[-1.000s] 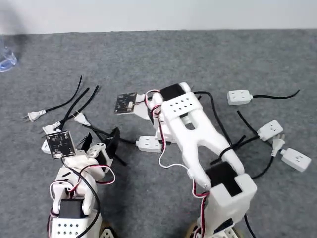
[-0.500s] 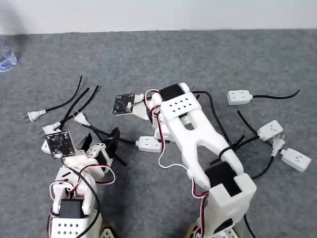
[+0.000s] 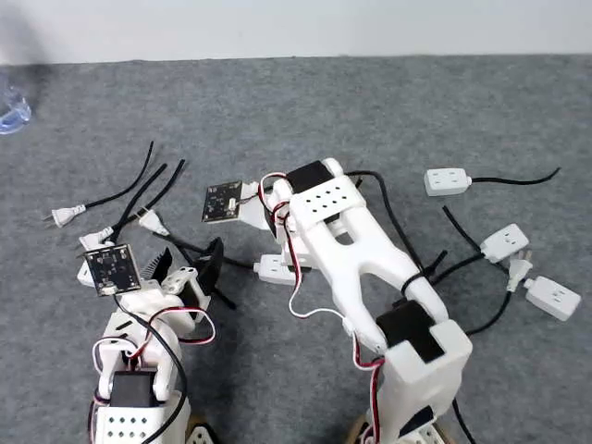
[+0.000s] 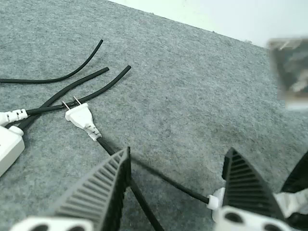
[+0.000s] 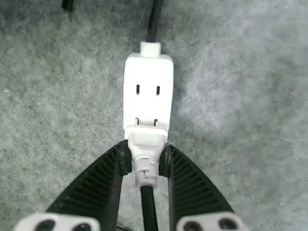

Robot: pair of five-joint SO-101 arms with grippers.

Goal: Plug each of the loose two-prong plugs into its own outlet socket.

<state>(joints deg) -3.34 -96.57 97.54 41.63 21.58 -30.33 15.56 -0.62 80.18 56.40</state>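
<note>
My right gripper (image 5: pixel 144 161) is shut on a white two-prong plug (image 5: pixel 144 147). The plug's front rests at the near pair of slots of a white outlet socket (image 5: pixel 148 89); I cannot tell whether the prongs are in. In the high view this socket (image 3: pixel 276 268) lies under the right arm (image 3: pixel 342 231) at the table's middle. My left gripper (image 4: pixel 178 153) stands open over a black cord. A loose white plug (image 4: pixel 79 115) lies beyond it, prongs bare. The left gripper (image 3: pixel 185 257) sits at the near left, with loose plugs (image 3: pixel 153 222) (image 3: pixel 60 217) farther out.
More white sockets lie on the right (image 3: pixel 447 180) (image 3: pixel 504 242) (image 3: pixel 553 298), with a plug (image 3: pixel 518 268) between two of them. Black cords cross the grey carpet on both sides. Another socket (image 4: pixel 7 149) sits beside the left gripper. A clear bottle edge (image 3: pixel 11 106) is far left.
The right arm's wrist has shifted left and a little nearer, carrying the plug at the middle socket. The left arm has stayed still.
</note>
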